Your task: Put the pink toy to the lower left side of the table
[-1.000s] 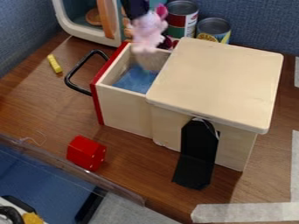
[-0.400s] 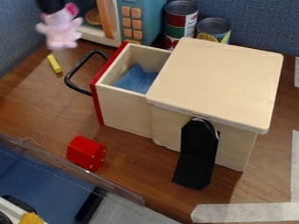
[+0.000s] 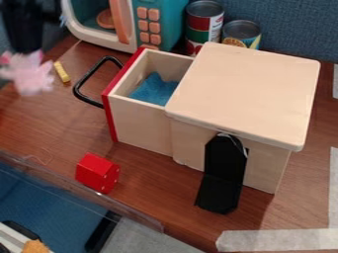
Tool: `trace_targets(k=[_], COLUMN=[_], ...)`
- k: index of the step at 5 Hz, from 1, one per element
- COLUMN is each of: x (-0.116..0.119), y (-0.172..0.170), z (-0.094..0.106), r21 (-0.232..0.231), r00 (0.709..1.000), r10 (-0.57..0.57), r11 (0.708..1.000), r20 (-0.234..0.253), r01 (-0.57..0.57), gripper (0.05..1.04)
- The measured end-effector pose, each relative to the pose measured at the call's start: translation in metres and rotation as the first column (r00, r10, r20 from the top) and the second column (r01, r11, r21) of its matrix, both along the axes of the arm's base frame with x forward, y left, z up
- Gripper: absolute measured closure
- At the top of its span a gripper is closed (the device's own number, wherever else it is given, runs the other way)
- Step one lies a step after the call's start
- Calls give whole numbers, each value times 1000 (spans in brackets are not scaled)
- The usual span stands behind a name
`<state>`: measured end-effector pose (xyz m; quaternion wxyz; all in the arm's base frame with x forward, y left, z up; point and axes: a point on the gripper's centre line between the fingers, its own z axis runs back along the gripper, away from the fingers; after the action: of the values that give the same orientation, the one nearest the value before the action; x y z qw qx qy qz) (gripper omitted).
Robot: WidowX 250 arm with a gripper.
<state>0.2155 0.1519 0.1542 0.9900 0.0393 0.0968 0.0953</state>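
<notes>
1. Your table point(image 3: 39, 117) sets the key relation: the goal at its lower left lies down the view from the pincer and its load, so I judge you need to travel toward the near edge and then lower.
2. The wooden box point(image 3: 244, 94) is well to the right of the load, its drawer point(image 3: 140, 120) open toward it. The drawer's black handle point(image 3: 77, 89) juts out nearest; I'd keep your path left of it.
3. The clear strip point(image 3: 72, 189) runs along the table's near edge. Stop short of it, or the load could catch or tip there.
4. Your pincer point(image 3: 25, 49) hangs at the upper left, grasping the pink toy. It belongs to the 1 arm here, so there is no choice of nearer arm.
5. The pink toy point(image 3: 30, 75) is directly beneath the pincer, raised off the table. Its long axis runs roughly up and down, ears by the pincer, feet below; blur hides the exact lean. A straight descent should bring the feet down first.
6. The red block point(image 3: 98, 173) sits near the strip; I'd release left of it.
7. The yellow block point(image 3: 61, 72) lies just right of the toy in view.
</notes>
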Motion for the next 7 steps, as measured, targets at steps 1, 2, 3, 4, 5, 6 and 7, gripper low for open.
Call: trace_targets(k=[1, 2, 3, 4, 5, 6, 7], x=[-21, -43, -58, -66, -70, -66, -58], y=[12, 26, 34, 40, 44, 39, 39], z=[-24, -46, -61, -75, -73, -73, -73], r21=[124, 237, 205, 131, 29, -34, -52], r00=[988, 965, 958, 949, 931, 923, 922], r10=[146, 259, 281, 287, 294, 297, 293], r11=[983, 941, 936, 944, 951, 954, 956], r20=[-57, -41, 58, 128, 216, 246, 252], r01=[-138, -243, -287, -303, -308, -298, -290], gripper=[1033, 1033, 1033, 1033, 1033, 1033, 1033])
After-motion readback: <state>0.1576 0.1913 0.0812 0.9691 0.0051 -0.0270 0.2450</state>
